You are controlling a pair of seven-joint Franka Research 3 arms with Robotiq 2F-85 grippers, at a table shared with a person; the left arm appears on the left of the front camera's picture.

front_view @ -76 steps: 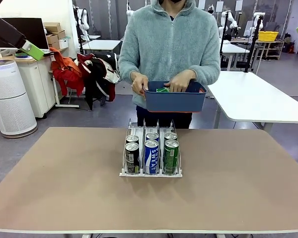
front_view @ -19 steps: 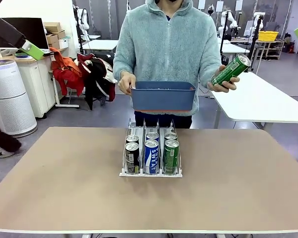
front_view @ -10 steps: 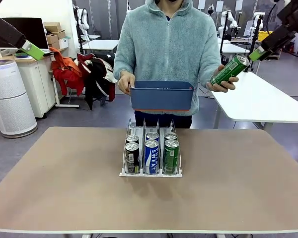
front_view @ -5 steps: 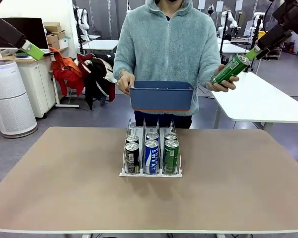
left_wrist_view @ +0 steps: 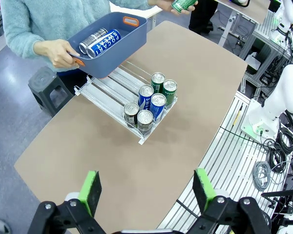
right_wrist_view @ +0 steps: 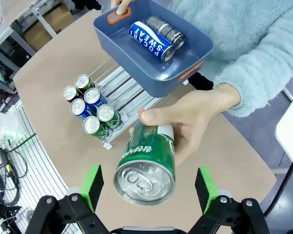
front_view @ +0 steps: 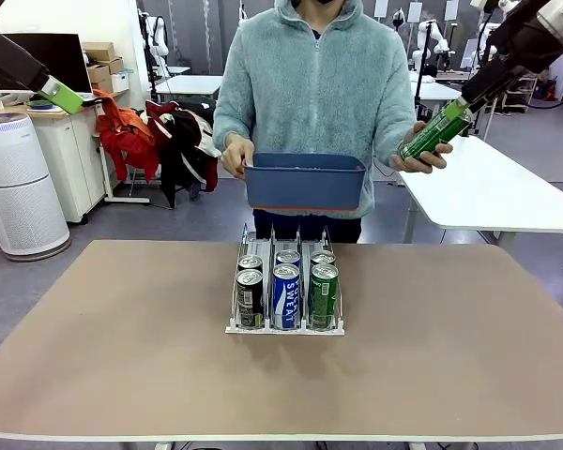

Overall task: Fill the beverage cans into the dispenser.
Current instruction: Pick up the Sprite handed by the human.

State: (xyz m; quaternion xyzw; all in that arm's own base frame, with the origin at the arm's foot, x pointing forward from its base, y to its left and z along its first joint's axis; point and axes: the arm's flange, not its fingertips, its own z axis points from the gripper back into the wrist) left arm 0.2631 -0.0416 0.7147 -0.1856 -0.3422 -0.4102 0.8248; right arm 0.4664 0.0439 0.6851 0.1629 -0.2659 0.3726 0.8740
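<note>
The left pincer (left_wrist_view: pixel 146 191) hangs high at 10 o'clock from the rack. Its pads are wide apart and it holds nothing. In the front view the picture's edge cuts off most of its arm.

The rack (front_view: pixel 284 329) stands in the middle of the table (front_view: pixel 122 356). From the front, its back cans are half hidden behind the front ones. From above I count six: two black cans (left_wrist_view: pixel 145 122), two blue cans (left_wrist_view: pixel 157 105) and two green cans (left_wrist_view: pixel 170 92). All sit at the robot's end of the lanes.

At 12 o'clock from the rack a person holds a bin (front_view: pixel 305 183) in the air. Its wall hides the inside from the front. The wrist views show two cans lying in it, one blue can (right_wrist_view: pixel 149 39) and one dark can (right_wrist_view: pixel 167 30) with print too small to read.

At 2 o'clock the person's hand (right_wrist_view: pixel 195 114) holds one green can (right_wrist_view: pixel 147 158), tilted. The right pincer (right_wrist_view: pixel 149 185) is spread open around its silver top, one pad on each side, with a gap both ways.
</note>
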